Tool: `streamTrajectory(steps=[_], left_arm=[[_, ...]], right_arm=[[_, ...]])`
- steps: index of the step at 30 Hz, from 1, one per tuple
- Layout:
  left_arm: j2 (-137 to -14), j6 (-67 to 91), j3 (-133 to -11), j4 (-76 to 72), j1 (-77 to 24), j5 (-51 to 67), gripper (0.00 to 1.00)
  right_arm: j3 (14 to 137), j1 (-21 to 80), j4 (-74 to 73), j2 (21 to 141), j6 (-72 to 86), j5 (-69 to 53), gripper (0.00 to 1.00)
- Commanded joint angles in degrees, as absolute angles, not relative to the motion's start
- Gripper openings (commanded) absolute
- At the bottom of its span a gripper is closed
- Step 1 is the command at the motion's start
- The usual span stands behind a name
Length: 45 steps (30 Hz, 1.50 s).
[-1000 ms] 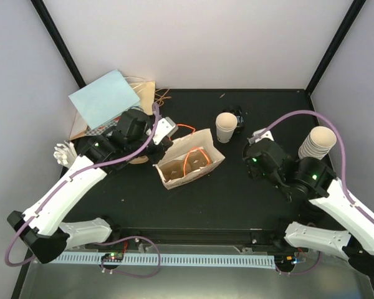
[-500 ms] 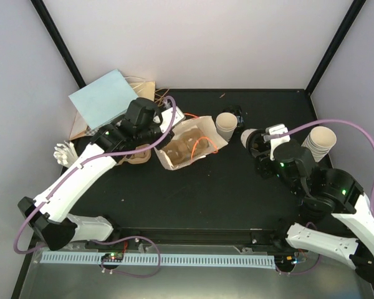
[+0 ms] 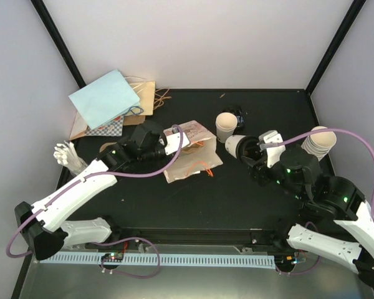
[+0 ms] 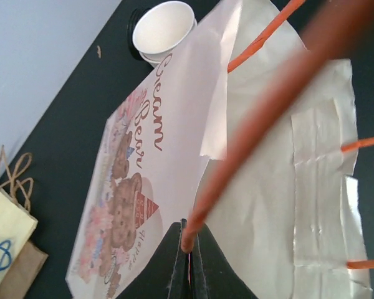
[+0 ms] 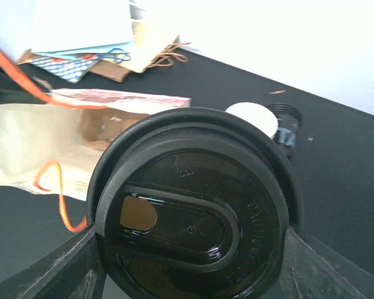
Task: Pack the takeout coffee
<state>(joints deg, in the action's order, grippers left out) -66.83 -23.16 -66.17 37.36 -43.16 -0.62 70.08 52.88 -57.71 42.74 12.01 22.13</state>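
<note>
A takeout coffee (image 5: 193, 230), a cream cup with a black lid, lies sideways in my right gripper (image 5: 194, 252), which is shut on it; the lid faces the wrist camera. From above, its pale base (image 3: 234, 147) points left at the printed cream paper bag (image 3: 190, 156), a short gap away, with the right gripper (image 3: 252, 151) behind it. The bag (image 4: 174, 156) lies tipped, its mouth (image 5: 106, 128) towards the cup. My left gripper (image 4: 190, 246) is shut on one orange handle (image 4: 249, 118); from above the left gripper (image 3: 173, 141) sits at the bag's left end.
An open lidless cup (image 3: 225, 126) stands behind the bag, with black lids (image 3: 239, 116) beside it. A stack of cups (image 3: 318, 143) is at the right. A blue bag (image 3: 106, 96) and brown paper bags (image 3: 146, 93) lie back left, white cutlery (image 3: 65, 152) at the left edge.
The left gripper stayed shut on the bag's orange handle and shifted and turned a little. The right arm carried the lidded cup left, towards the bag's mouth.
</note>
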Motion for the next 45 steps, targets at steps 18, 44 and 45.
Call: streamTrajectory(steps=[18,44,45], left_arm=[[-62.93,-15.83,-63.51,33.94,-44.82,7.71,0.01],[-61.19,-13.89,-61.57,31.63,-45.26,11.62,0.02],[-61.24,-13.89,-61.53,31.76,-45.26,11.6,0.01]], right_arm=[[59.1,52.71,-40.05,41.44,7.12,-9.44,0.48],[56.78,66.91,-36.8,52.36,0.54,7.32,0.45],[56.71,67.31,-36.7,52.31,0.18,7.59,0.45]])
